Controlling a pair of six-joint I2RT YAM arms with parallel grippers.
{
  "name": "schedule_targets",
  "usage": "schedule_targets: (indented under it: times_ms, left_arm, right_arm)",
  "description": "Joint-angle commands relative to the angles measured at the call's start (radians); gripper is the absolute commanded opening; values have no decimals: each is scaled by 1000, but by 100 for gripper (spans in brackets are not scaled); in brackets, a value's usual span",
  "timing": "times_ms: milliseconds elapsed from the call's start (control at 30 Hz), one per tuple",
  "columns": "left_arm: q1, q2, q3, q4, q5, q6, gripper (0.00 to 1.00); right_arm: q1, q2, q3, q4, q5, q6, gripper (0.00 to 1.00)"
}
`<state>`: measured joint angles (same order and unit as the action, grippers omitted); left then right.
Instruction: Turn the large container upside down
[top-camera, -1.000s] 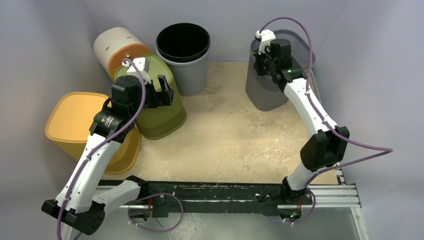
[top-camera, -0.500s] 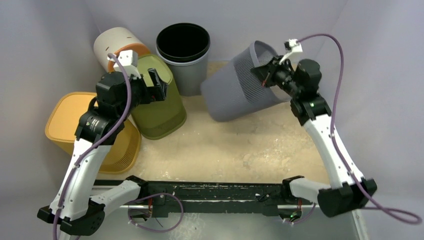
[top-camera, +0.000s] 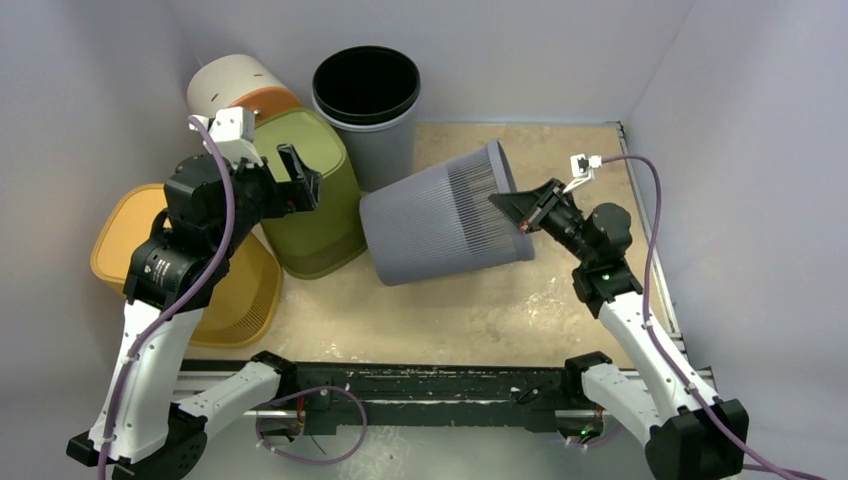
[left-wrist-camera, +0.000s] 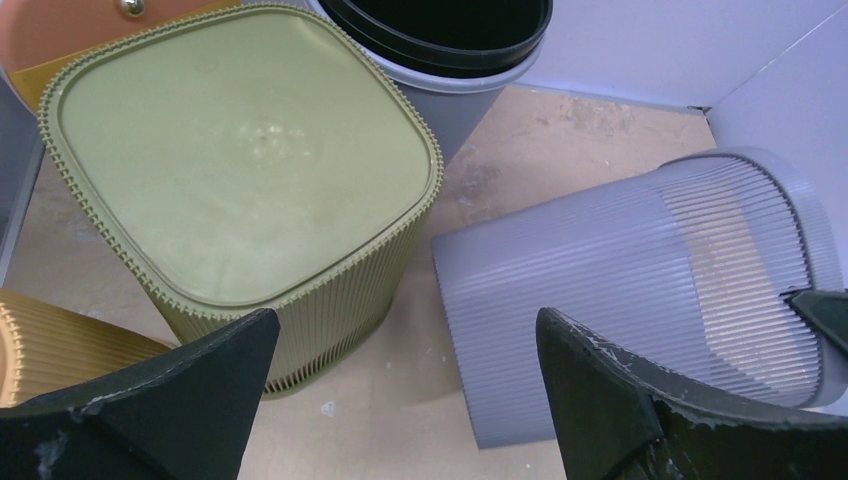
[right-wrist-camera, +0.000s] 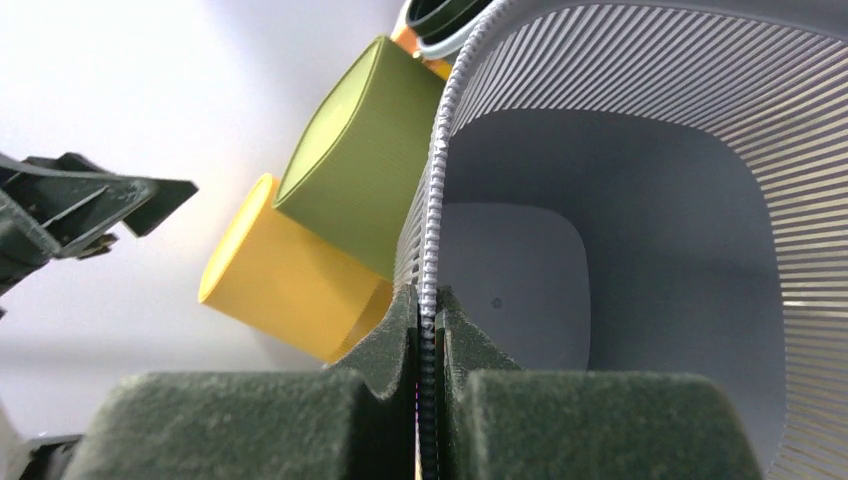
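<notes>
The large grey ribbed container (top-camera: 445, 215) lies tipped on its side in the middle of the table, its mouth toward the right and its base toward the left. My right gripper (top-camera: 522, 212) is shut on its rim (right-wrist-camera: 432, 270), one finger inside and one outside. The container also shows in the left wrist view (left-wrist-camera: 640, 300). My left gripper (top-camera: 298, 180) is open and empty, held above the green bin, apart from the grey container.
An upside-down green bin (top-camera: 312, 200) stands left of the grey container, a yellow bin (top-camera: 165, 255) further left. A grey bin with a black liner (top-camera: 367, 100) and a white and orange container (top-camera: 235, 92) stand at the back. Walls close the left, back and right.
My right gripper has swung the grey container from upright at the back right down onto its side toward the middle. My left arm has drawn back to the left.
</notes>
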<state>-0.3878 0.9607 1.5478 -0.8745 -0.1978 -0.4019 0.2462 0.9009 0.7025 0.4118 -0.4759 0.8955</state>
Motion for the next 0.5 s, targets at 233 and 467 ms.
schedule_targets:
  times_ms: [233, 467]
  left_arm:
    - [-3, -37, 19, -27, -28, -7, 96]
    - [-2, -50, -22, -22, -35, -7, 96]
  right_arm:
    - [5, -75, -164, 82, -87, 24, 0]
    - [5, 94, -458, 526, -164, 182, 0]
